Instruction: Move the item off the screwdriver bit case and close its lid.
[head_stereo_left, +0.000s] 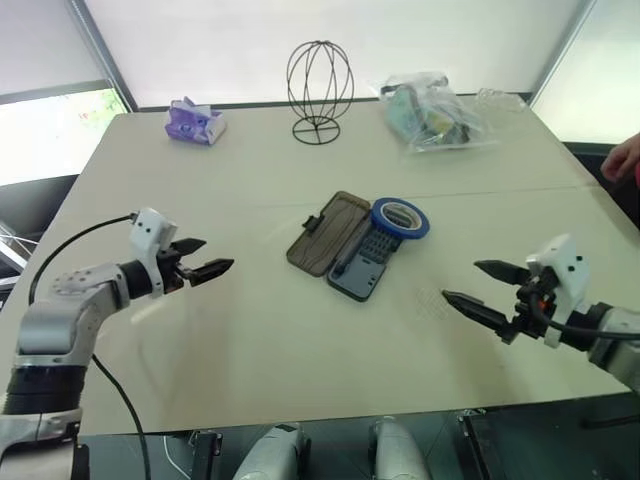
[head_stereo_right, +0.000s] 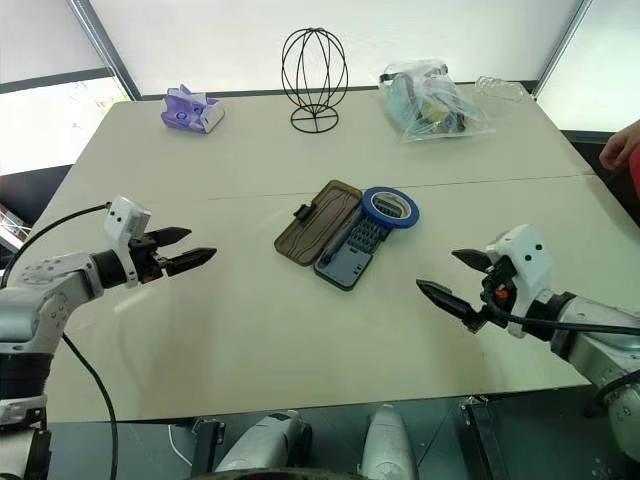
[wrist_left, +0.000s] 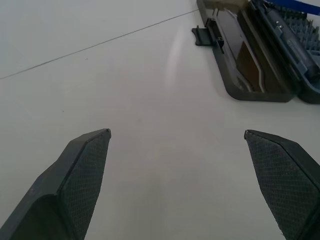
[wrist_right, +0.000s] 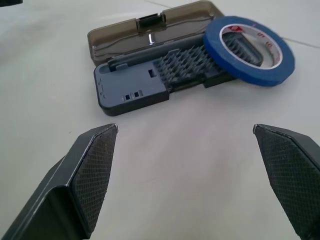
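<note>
Grippers, left gripper (head_stereo_left: 205, 258) and right gripper (head_stereo_left: 477, 286), both spread wide, holding nothing, hovering well apart from the screwdriver bit case (head_stereo_left: 340, 247).

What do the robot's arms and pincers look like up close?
Each arm is silver-grey metal with dark joints and ends in a white block at the wrist. A black cable loops along the left arm, and another trails from the right wrist. The left gripper and right gripper each have two black pointed fingers with cross-hatched inner faces.
</note>
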